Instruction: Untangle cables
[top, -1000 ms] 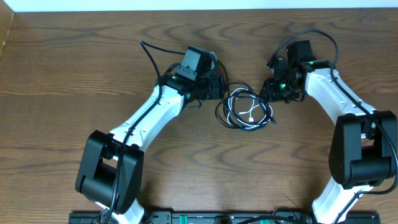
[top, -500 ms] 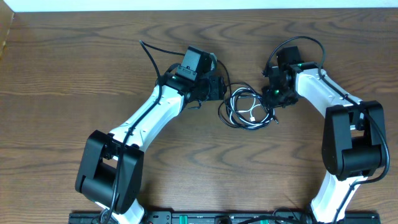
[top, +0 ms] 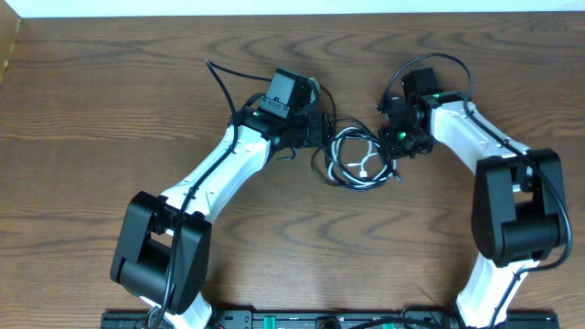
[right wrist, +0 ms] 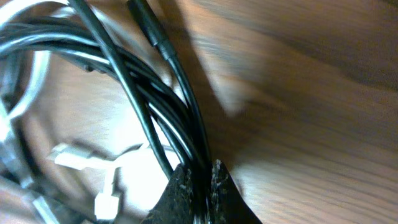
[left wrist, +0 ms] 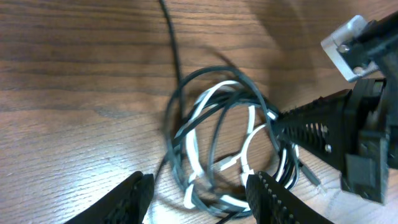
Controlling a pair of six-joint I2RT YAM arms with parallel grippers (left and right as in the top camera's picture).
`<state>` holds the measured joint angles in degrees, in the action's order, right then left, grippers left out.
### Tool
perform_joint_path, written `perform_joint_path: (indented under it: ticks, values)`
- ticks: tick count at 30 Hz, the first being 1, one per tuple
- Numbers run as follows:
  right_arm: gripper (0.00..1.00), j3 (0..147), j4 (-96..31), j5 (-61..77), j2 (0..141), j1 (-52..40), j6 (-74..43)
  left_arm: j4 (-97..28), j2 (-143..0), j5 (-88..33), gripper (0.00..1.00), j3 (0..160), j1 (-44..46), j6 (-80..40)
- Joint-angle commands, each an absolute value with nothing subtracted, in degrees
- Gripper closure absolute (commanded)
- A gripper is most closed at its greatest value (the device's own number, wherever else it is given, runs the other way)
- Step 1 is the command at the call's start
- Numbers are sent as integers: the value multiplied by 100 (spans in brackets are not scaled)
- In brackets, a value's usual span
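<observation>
A thin black cable (top: 340,171) and a thin white cable (top: 358,152) lie looped and intertwined at the table's middle. My left gripper (top: 322,128) sits at the coil's upper left edge. In the left wrist view its fingers (left wrist: 199,199) are open with the coil (left wrist: 214,134) between and beyond them. My right gripper (top: 395,139) is at the coil's right side. In the right wrist view its fingertips (right wrist: 202,177) are pinched on several black strands (right wrist: 155,93). White plugs (right wrist: 71,155) lie to the left of them.
The wooden table (top: 82,110) extends around the coil. A thicker black cord (top: 218,80) runs from the left arm toward the back. A white wall edge (top: 292,7) borders the far side.
My right gripper has moved down onto the coil's right side and dragged the coil slightly leftward. The left arm has not moved.
</observation>
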<state>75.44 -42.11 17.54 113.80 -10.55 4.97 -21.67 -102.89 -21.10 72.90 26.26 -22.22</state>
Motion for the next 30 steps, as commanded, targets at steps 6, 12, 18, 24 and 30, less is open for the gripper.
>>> perform_joint_path:
  ticks: [6,12,18,24,30]
  values:
    - [99,7732,-4226,4976,10191,-967,1402,-2003,-10353,-2847,46,7260,2613,-2165]
    - [99,7732,-4213,5605,10189,-904,1376,-1723,-10353,-3411,46,7260,2613,-2150]
    - [99,7732,-4217,5610,10189,-904,1223,-1656,-10353,-3411,46,7260,2624,-2414]
    - [99,7732,-4180,5610,10189,-908,854,-1332,-10353,-3382,46,7260,2768,-3192]
    - [99,7732,-3900,5612,10189,-915,45,-666,-10353,-3343,45,7260,2775,-4753]
